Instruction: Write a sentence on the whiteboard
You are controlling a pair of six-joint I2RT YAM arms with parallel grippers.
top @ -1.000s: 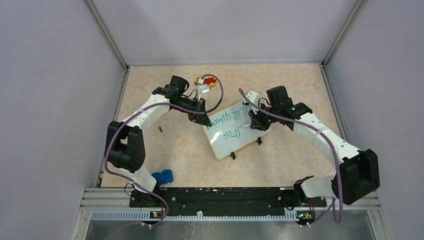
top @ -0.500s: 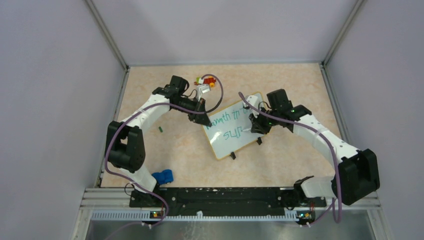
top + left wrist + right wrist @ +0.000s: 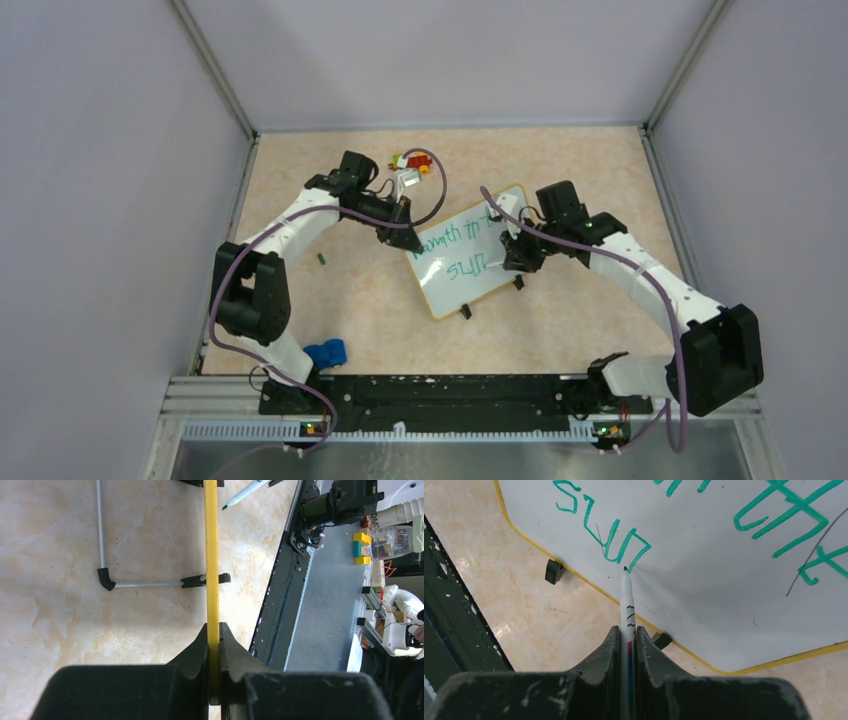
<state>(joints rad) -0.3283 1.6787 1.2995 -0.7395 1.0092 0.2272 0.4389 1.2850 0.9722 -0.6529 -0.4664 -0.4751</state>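
From above, the right arm hides the end of the top line of the green sentence (image 3: 452, 238), and the right wrist view cuts that line off. One whiteboard (image 3: 450, 288) sits mid-table on two black feet (image 3: 466, 312), bearing two lines. The left gripper (image 3: 213, 635) pinches its yellow rim. The right gripper (image 3: 627, 632) clamps one marker (image 3: 626, 592), with the tip at the lower line's last stroke.

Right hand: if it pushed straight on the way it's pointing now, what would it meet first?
The whiteboard. The marker clamped in the right hand leads, its tip at or just off the white face at the end of the sentence; contact is unclear.
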